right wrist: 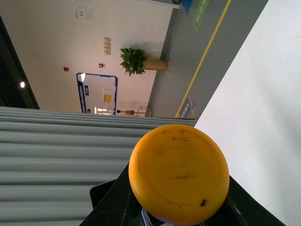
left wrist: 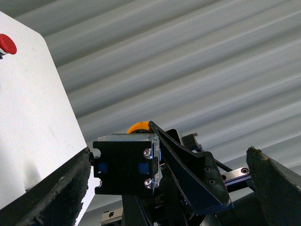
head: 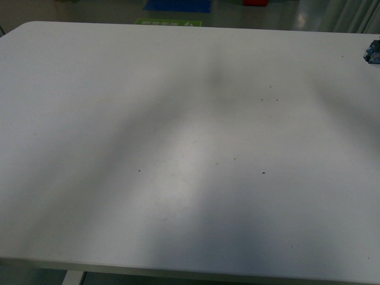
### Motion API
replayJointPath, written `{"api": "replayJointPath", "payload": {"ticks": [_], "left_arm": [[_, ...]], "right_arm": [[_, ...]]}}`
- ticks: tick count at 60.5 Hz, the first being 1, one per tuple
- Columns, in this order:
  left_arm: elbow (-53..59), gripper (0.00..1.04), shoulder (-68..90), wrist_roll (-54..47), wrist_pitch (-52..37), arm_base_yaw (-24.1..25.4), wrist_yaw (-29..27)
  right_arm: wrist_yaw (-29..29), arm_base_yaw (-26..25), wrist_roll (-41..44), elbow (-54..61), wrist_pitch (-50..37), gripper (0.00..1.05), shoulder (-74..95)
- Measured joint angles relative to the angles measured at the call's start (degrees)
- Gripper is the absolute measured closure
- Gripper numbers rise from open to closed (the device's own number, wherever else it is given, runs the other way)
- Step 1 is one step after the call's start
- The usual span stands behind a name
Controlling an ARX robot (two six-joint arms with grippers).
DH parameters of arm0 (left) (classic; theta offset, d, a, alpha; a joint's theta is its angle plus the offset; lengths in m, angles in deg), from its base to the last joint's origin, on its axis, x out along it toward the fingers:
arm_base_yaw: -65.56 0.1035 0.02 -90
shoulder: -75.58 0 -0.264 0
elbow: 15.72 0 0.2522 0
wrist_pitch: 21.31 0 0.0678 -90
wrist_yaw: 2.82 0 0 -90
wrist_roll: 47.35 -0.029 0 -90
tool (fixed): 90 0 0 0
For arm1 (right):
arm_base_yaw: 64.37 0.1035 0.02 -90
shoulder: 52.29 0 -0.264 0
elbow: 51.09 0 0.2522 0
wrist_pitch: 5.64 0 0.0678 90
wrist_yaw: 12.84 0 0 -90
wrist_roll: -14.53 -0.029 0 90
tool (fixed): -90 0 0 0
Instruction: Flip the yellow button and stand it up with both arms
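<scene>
Front view: the bench (head: 190,148) is a flat, matte white top with a few dark specks. I can see its rounded far corner at 11 o'clock, its straight far edge at 12 and its near edge at 6. Most of the top lies open. A small blue-black block (head: 373,52) sits at 2 o'clock, hard against the right border of the frame.

Left wrist view: the yellow button (left wrist: 126,162) is held up against a ribbed grey shutter (left wrist: 188,61), off the bench. Its boxy black contact block shows blue inserts and bright screws. A sliver of the round orange-yellow cap shows behind it. The right claw (left wrist: 150,141) grips it, with one angular black finger (left wrist: 188,172) flat along the block's side. The left claw (left wrist: 169,155) is spread wide, its rough dark fingers (left wrist: 51,193) either side of the button. The block sits just beside one of them, though I cannot tell if they touch. A red button (left wrist: 5,44) rests on the white top near its edge.

Right wrist view: the smooth, domed cap fills the foreground with a few dark flecks on it, clamped between the right claw's dark fingers (right wrist: 108,207). Behind it are the white bench edge, a grey floor with a yellow line (right wrist: 207,52), and a potted plant (right wrist: 136,61).
</scene>
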Motion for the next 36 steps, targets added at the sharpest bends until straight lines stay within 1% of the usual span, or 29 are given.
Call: {"api": "replayJointPath", "payload": {"ticks": [36], "left_arm": [[0.0,0.07,0.0,0.0,0.0,0.0,0.0]], "right_arm": [[-0.6,-0.4,2.4,5.0,0.5,0.77,-3.4]]}}
